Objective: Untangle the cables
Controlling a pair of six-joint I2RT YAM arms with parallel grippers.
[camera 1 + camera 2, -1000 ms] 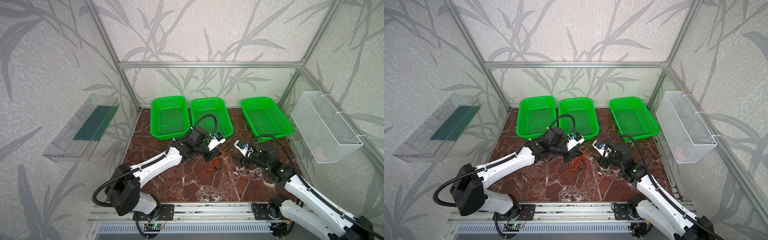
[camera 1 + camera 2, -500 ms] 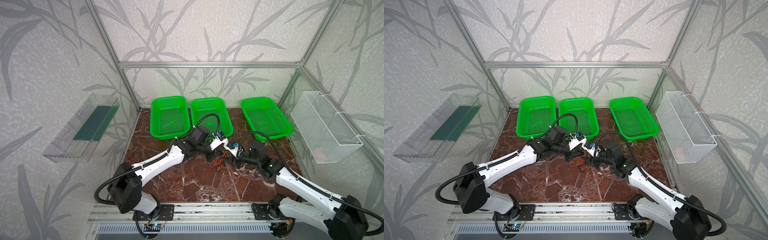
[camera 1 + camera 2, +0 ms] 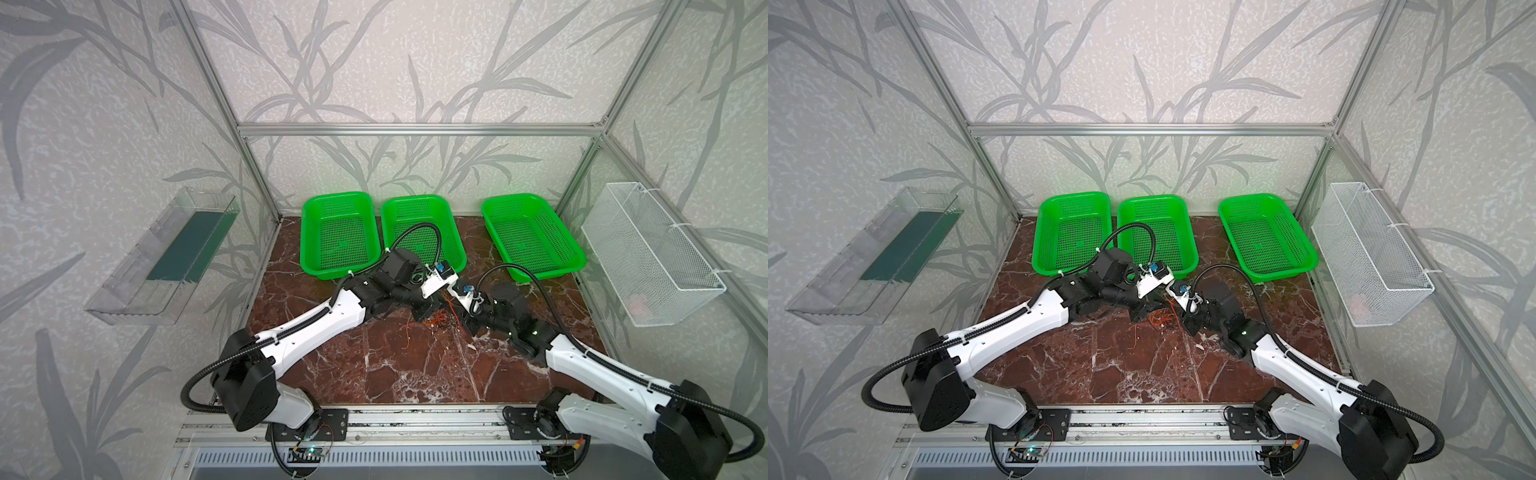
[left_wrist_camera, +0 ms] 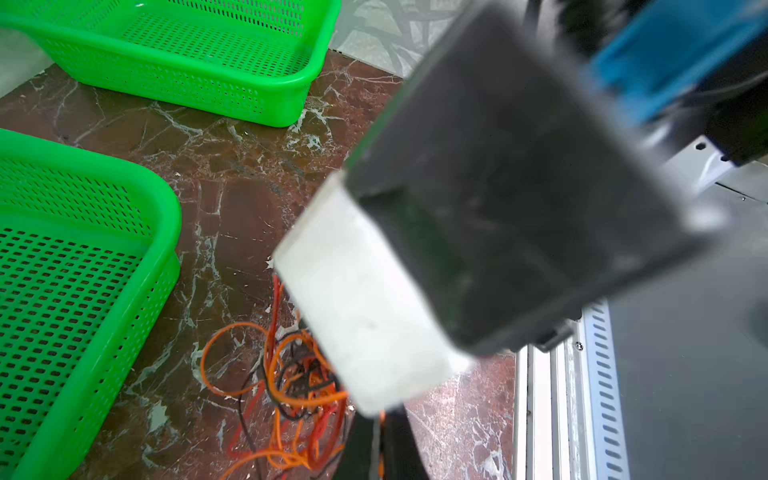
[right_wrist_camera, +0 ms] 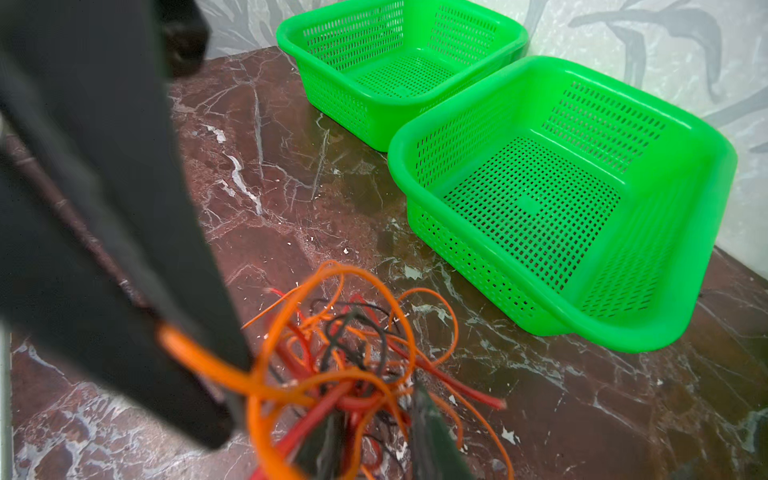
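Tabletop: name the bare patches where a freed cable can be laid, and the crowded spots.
Free: the marble table along its front rail; the gap between middle basket and right basket. Crowded: centre, around the cables.

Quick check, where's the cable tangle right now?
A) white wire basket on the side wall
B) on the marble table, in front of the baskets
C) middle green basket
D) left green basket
B: the cables lie heaped on the marble table, in front of the green baskets, whose mesh floors show bare.
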